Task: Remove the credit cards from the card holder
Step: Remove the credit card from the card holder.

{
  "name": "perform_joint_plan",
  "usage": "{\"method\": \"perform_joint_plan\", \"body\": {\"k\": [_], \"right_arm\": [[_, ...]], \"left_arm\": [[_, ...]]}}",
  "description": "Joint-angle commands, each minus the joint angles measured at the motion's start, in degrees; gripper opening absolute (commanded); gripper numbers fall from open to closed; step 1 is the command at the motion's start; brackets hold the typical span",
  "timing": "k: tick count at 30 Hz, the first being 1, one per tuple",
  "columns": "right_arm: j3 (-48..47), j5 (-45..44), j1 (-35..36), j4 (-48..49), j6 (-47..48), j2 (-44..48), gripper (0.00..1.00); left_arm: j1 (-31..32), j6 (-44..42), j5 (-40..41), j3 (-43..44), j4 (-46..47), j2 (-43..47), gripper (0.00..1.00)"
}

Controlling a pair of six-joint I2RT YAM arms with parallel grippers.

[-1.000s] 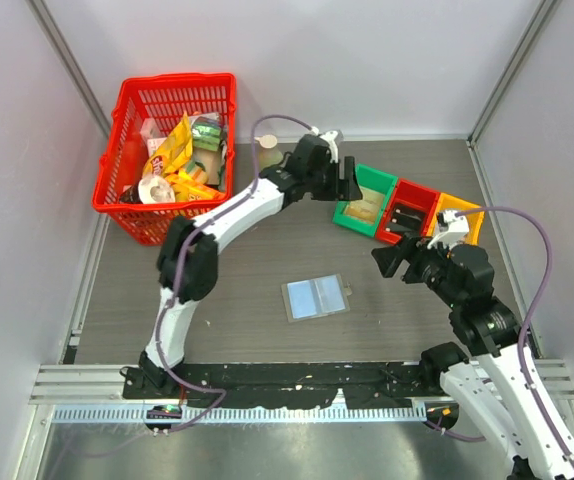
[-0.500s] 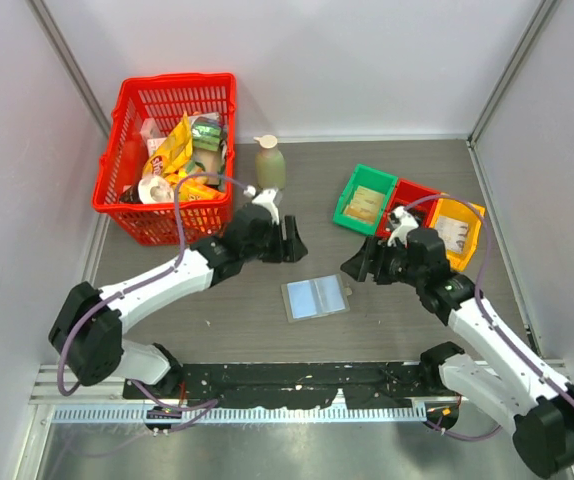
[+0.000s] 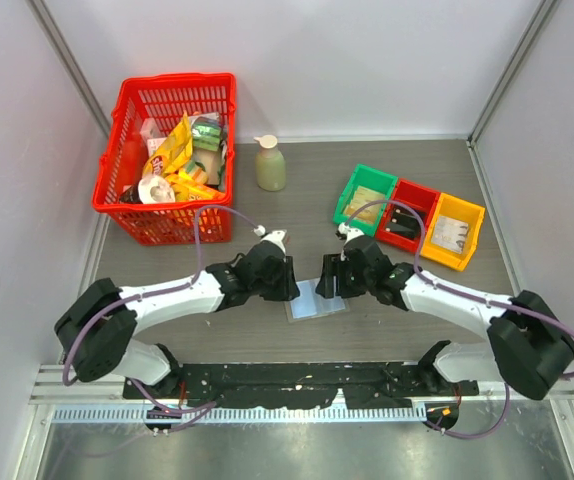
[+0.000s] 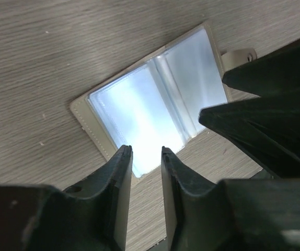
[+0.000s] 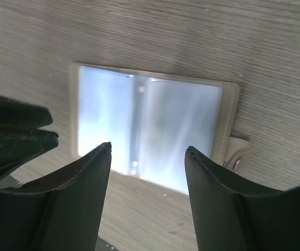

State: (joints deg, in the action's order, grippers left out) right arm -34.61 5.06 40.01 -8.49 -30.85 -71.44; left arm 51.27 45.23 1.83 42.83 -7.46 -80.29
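Card holder [image 3: 316, 299] lies open on the table [image 3: 267, 200], partly hidden under both arms in the top view. Left gripper [image 4: 145, 151] is narrowly parted over its edge and right gripper [image 5: 147, 149] is wide apart above it, both gripping nothing. Glare on the sleeves hides any credit cards.

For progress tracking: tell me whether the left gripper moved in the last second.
Yes. The left gripper left the green bin and came nearer, down to the card holder.

Left arm [image 3: 172, 294], right arm [image 3: 459, 299] stretched inward, low — left fingers [image 4: 117, 179] narrowly parted, right fingers [image 5: 89, 180] wider.
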Motion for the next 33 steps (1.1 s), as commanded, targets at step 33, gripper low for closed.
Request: {"method": "perform_joint_plan", "body": {"k": [33], "right_arm": [[-6.1, 11.1, 2.4, 5.1, -1.5, -1.2, 0.31]], "left_arm": [[2.2, 4.9, -0.9, -1.1, 5.5, -10.2, 0.06]]}}
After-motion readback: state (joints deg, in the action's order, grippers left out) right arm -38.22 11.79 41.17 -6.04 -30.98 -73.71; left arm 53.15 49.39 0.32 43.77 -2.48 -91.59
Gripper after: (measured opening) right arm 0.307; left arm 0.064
